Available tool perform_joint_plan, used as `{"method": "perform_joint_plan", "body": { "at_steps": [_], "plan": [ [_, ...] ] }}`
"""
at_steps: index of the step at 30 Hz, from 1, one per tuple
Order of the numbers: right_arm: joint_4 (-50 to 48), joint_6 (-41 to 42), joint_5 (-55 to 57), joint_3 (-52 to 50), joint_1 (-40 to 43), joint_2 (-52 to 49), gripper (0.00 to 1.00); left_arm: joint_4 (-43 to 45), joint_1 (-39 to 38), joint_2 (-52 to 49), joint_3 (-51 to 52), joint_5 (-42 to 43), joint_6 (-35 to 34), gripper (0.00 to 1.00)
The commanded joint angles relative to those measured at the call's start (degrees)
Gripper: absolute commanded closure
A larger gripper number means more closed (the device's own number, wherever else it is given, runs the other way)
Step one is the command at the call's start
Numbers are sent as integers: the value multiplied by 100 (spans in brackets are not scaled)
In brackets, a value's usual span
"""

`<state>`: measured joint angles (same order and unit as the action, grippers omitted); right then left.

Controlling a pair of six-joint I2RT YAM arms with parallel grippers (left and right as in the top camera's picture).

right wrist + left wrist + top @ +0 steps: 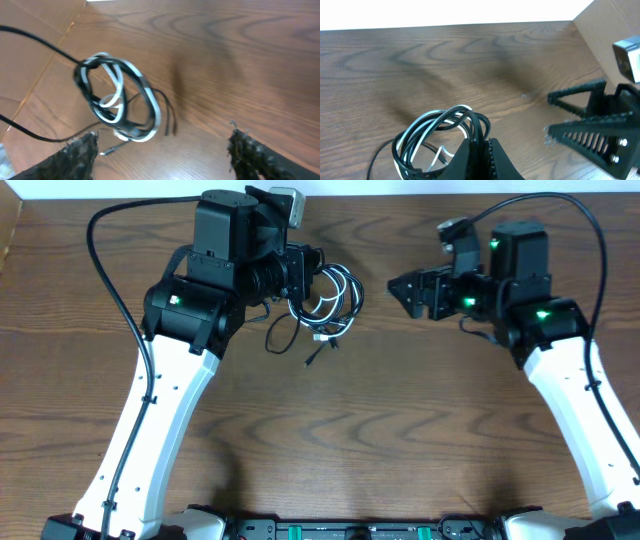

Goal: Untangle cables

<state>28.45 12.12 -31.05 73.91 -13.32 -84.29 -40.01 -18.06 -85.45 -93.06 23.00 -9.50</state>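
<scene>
The cables (pixel 335 300) form a tangled coil of black and white loops at the back middle of the table. My left gripper (pixel 314 278) is at the coil's left edge. In the left wrist view this gripper (pixel 481 148) is shut on black strands of the coil (pixel 437 132). A loose black tail (pixel 280 335) and a small plug end (pixel 316 357) trail toward the front. My right gripper (pixel 400 288) stands open just right of the coil, apart from it. In the right wrist view its jaws (pixel 162 147) are spread wide with nothing between them, the coil (pixel 120 100) ahead.
The wooden table (pixel 350 440) carries both arms. A tan board (pixel 615 25) stands at the table's left edge. The right gripper's ribbed fingers (pixel 592 135) show close by in the left wrist view.
</scene>
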Motion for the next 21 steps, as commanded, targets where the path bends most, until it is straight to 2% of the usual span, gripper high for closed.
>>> {"method": "perform_joint_plan", "body": {
  "at_steps": [1, 10, 21],
  "plan": [
    [-103, 531, 203, 92, -232, -166, 23, 68, 13, 85, -66, 13, -181, 93],
    [-935, 1534, 673, 92, -669, -684, 46, 48, 13, 85, -66, 35, -328, 93],
    [-1899, 2135, 758, 92, -1108, -1298, 56, 37, 13, 85, -66, 37, -402, 93]
  ]
}}
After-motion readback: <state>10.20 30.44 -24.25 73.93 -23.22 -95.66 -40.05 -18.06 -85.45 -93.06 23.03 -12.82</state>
